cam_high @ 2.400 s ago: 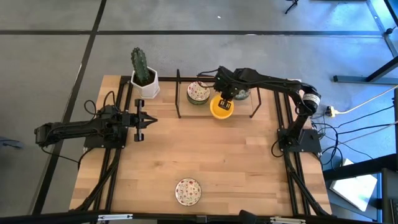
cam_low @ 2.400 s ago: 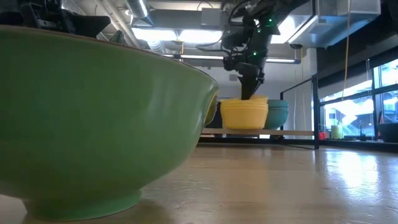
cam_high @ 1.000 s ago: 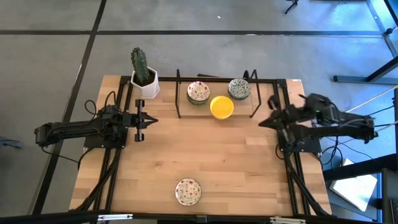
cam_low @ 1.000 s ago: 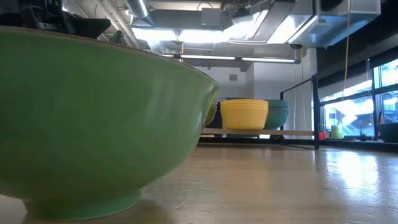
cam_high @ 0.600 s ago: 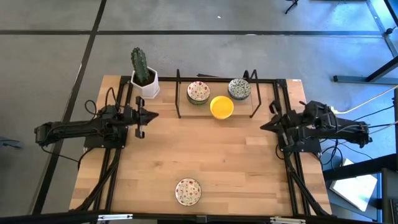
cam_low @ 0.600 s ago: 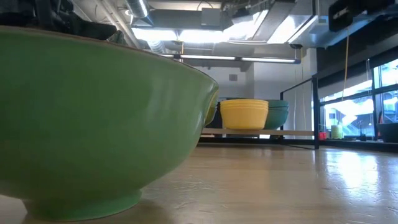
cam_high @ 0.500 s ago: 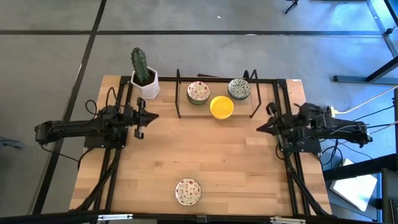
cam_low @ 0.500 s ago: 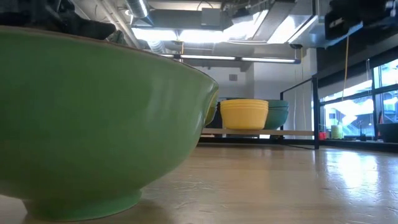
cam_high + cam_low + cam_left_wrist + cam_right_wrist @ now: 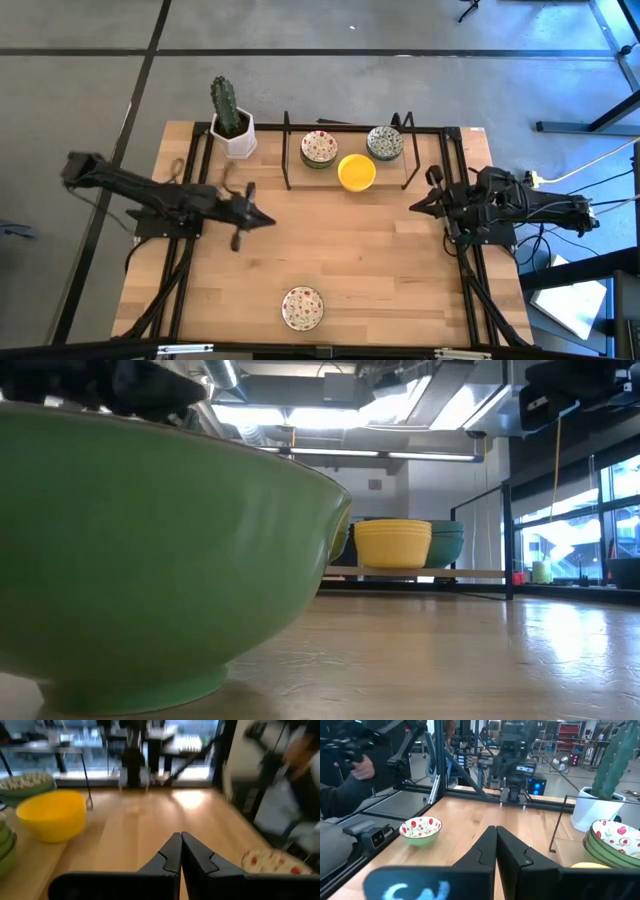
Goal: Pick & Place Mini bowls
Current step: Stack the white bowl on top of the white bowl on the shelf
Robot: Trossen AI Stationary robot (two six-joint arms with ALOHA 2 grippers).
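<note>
The wooden bench (image 9: 330, 250) carries everything, framed by black rails along its edges. At its far edge stands a low black wire rack (image 9: 345, 150) with three stacks of mini bowls (image 9: 352, 158) in it: a red-flowered stack (image 9: 318, 148), a plain yellow stack (image 9: 356, 172) nearest the bench middle, and a grey-green patterned stack (image 9: 385, 143). Just beside the rack, at the far left corner, a cactus in a white pot (image 9: 230, 120) stands upright — taller than any bowl.

The left arm reaches out over the bench's left-middle, its left gripper (image 9: 262, 220) pointing toward the centre, fingers pressed together and holding nothing. The right gripper (image 9: 413, 206) sits at the bench's right edge, near the rack's end, fingers likewise pressed together and empty.

One lone red-flowered bowl (image 9: 302, 307) with a green outside rests at the near edge, well apart from both grippers and the rack — it fills most of the low view. In the right wrist view a person's hand (image 9: 362, 767) shows beyond the bench.
</note>
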